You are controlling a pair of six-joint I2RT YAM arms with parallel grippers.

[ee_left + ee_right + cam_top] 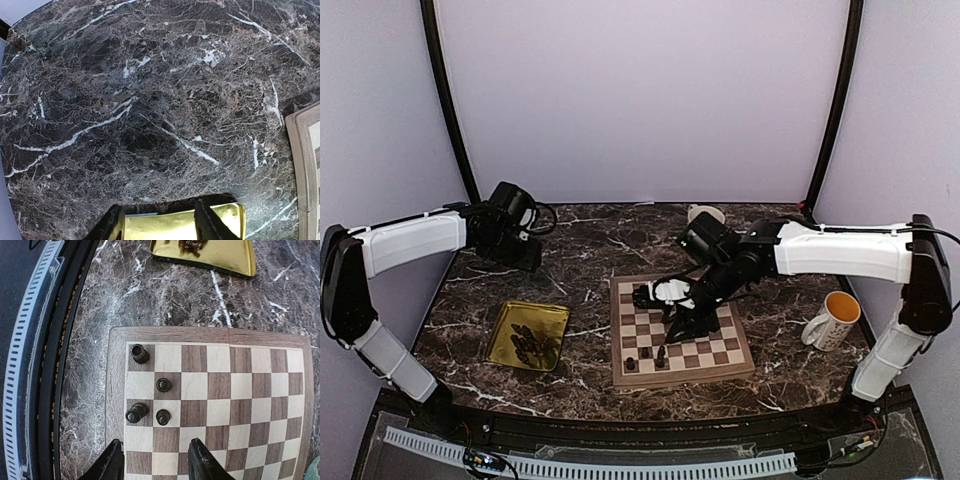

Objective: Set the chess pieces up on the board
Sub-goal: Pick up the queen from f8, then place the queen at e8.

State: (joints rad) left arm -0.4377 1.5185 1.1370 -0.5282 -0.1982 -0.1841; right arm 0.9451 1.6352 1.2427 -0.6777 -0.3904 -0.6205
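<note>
Four chess pieces (163, 384) stand on the board (220, 385) at its near-left corner. The right wrist view separates them clearly, two on edge squares and two one row in, while from above they are only dark specks. The other pieces lie heaped in the gold tray (510, 315), left of the board on the marble table (580, 245). The right gripper (156, 460) hangs over the board, fingers apart and empty. The left gripper (160, 225) hovers at far left, fingers spread with nothing between. Only the overhead view shows the mug (833, 320) at right.
</note>
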